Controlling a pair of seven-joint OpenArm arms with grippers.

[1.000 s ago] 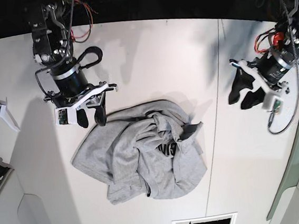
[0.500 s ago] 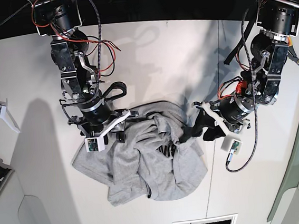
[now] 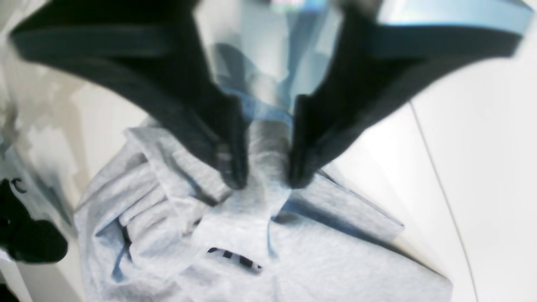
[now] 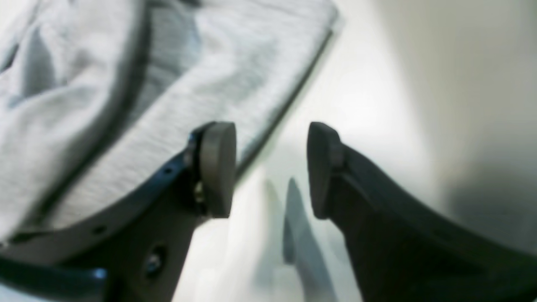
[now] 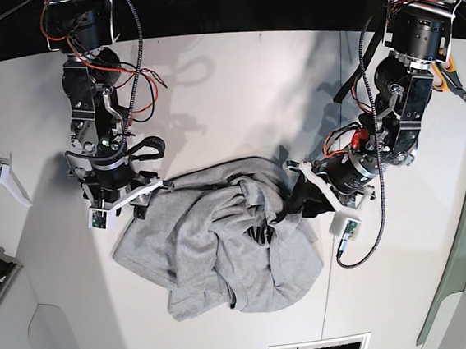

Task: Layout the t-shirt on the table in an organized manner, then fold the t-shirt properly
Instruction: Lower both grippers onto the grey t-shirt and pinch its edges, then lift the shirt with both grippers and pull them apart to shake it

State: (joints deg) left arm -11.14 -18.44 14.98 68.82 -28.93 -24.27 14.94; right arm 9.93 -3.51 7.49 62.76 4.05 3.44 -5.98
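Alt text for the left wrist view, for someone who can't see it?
Two dark fingers of the left gripper pinch a raised fold of a crumpled grey t-shirt, seen blurred from above. Black lettering peeks out below; the white table lies to the right.

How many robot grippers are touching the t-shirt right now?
1: the left gripper pinches a fold of the t-shirt. The right gripper hovers open at its edge.
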